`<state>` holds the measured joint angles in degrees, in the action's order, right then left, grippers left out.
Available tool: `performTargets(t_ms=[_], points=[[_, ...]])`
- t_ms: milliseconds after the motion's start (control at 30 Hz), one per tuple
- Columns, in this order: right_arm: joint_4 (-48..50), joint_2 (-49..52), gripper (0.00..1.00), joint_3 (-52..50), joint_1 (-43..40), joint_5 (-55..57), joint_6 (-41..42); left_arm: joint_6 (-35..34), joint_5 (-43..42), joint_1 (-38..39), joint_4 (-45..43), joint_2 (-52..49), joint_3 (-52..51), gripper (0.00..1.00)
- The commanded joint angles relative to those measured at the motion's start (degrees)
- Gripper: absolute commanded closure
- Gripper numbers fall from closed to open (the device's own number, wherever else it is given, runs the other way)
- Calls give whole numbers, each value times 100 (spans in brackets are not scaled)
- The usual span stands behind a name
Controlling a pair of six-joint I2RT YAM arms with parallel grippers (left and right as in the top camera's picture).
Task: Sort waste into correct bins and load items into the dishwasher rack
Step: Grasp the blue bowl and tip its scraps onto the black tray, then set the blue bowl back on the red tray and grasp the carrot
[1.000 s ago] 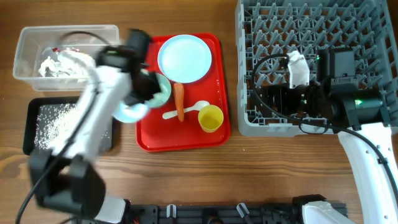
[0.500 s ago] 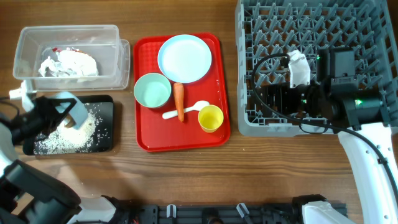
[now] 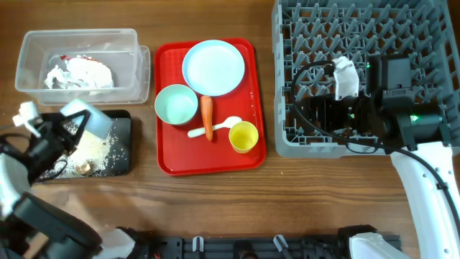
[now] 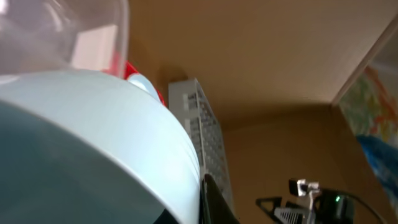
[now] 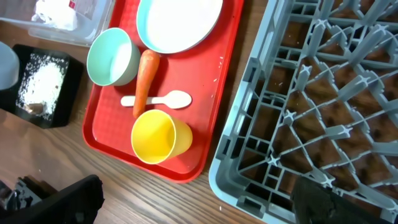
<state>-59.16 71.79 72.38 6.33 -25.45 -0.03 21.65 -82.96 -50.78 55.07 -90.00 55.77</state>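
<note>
My left gripper is shut on the light blue bowl and holds it tilted over the black tray. White rice grains and a small brown scrap lie in that tray. In the left wrist view the bowl fills the lower left of the frame beside one dark finger. The clear tub holds crumpled paper and a red wrapper piece. My right gripper is open at the near left corner of the grey rack, over the rack and the table.
A red serving tray carries the pale blue plate, mint-green bowl, carrot, white spoon and yellow cup. The right wrist view shows the cup and carrot.
My left arm has carried the light blue bowl from the red tray to the black tray and tilted it. More rice and a brown scrap now lie there. The right arm has not moved.
</note>
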Motion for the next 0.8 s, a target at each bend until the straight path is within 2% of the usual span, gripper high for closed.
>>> performTargets(t_ms=[0,100,200,300,400,500,633,733,767], points=[[17,39,1,-13,15,35,68,-1165,1751,1209,-68,1307,323,96],[22,39,0,-13,15,35,173,-2492,4332,2868,-37,1952,323,96],[46,39,0,-13,15,37,170,-3980,6647,4603,4,1978,295,96],[61,39,0,-13,15,37,170,-4824,7844,6033,-79,1779,120,96],[90,39,0,-13,15,37,168,-5497,8406,7180,-463,1316,-103,96],[92,39,0,-13,15,37,166,-5711,8557,7941,-1069,492,-129,96],[83,39,0,-13,15,37,170,-5716,8557,8236,-1456,-345,-129,96],[94,39,0,-13,15,37,170,-5860,8540,8234,-1460,-540,-129,96],[107,39,0,-13,15,37,170,-5860,8542,8234,-1460,-538,-129,91]])
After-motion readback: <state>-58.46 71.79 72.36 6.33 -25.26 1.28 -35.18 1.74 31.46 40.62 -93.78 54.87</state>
